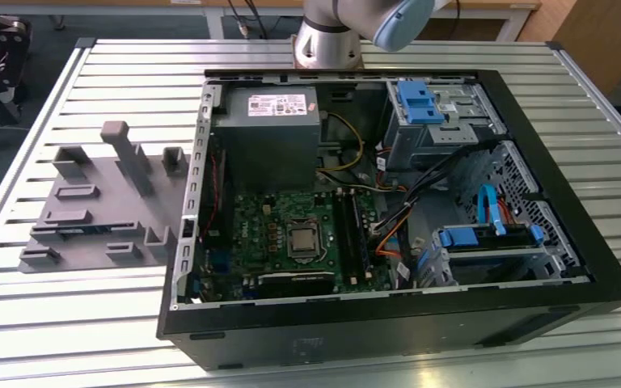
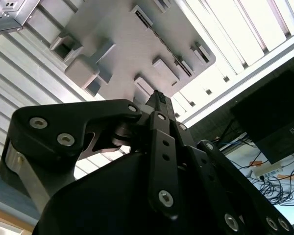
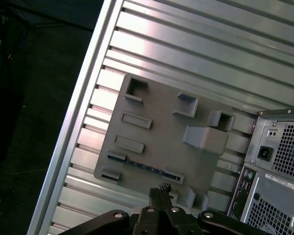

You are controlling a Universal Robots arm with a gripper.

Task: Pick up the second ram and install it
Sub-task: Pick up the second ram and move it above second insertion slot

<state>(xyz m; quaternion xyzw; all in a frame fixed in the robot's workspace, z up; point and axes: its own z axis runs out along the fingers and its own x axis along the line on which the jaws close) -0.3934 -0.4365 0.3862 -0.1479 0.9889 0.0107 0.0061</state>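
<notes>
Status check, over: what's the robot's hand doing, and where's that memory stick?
Hand shut, holding nothing, poised over the grey tray. Second ram on edge in the tray's long slot, untouched. Nothing between hand and ram.

1. The second ram [image 1: 84,228] lies in the left half of the exterior view, below mid-height, and shows as a thin, long, dark strip.
2. It stands on its long edge, seated in the long slot of the grey holder tray [image 1: 106,204], and runs almost level across the frame.
3. In the first wrist view the same strip [image 3: 144,165] shows small blue-green glints along its dark upper edge.
4. It runs straight and does not tilt out of the slot.
5. Its chips are too small to make out.
</notes>
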